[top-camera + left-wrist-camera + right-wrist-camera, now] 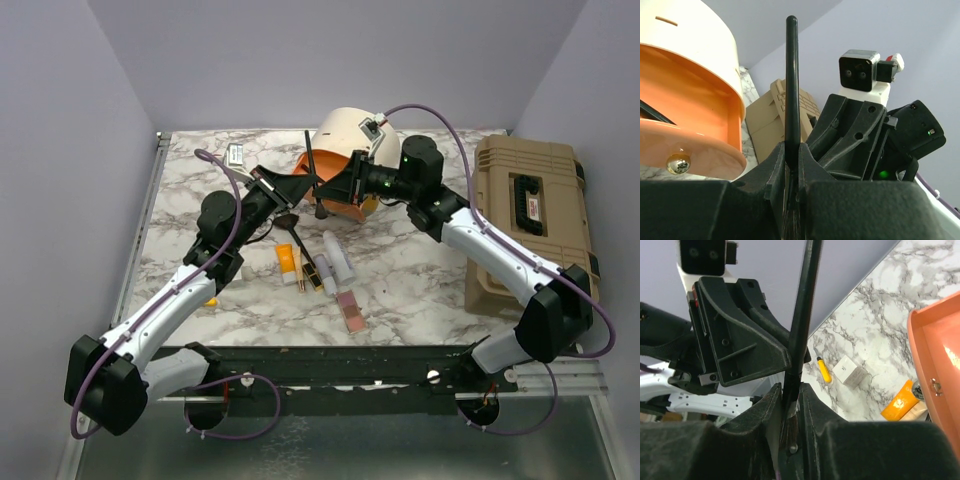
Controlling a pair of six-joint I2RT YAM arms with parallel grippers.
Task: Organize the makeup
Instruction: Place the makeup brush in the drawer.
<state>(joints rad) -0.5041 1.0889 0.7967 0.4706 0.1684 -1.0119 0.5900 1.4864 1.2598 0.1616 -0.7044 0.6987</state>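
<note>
Held at a slant, its long axis tilted, the black brush (792,75) is pinched by both the left claw (791,152) and the right claw (791,390), beside the cream case (345,135).

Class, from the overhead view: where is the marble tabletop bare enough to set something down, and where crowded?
Bare marble lies between the flat pink rectangular palette and the tan hard toolbox, and along the left edge outside the left arm. Crowded: the centre, where white tubes and gold-black lipsticks lie near the cream cylindrical case.
</note>
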